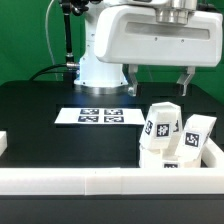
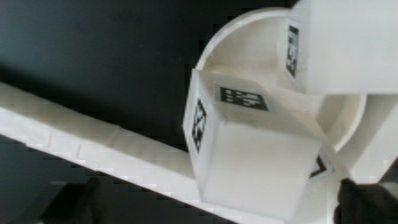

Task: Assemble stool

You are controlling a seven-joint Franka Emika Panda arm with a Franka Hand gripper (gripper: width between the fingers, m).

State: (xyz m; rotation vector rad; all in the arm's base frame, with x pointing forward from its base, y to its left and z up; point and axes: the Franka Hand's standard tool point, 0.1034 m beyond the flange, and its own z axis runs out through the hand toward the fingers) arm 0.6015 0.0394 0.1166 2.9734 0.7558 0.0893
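Hanging above the black table, the gripper has its two fingers spread wide apart with nothing between them. Below it and toward the exterior view's right, the white stool parts are bunched against the rail that runs along the table's near edge. A leg with a square tag stands tilted on top of the pile; a second tagged leg leans just beside it at the exterior view's right, close to the rail's corner. Under the first leg a rounded white part shows, but the exterior view does not let me say whether it is the seat. The fingertips are above the first leg and clear of it, not touching.

The marker board lies flat on the table toward the middle, well apart from the pile. Between board and rail, and across the exterior view's left half, the table is bare black surface.

In the wrist view, a tagged leg lies against the curved rim of the seat, with the rail running diagonally just beside them.
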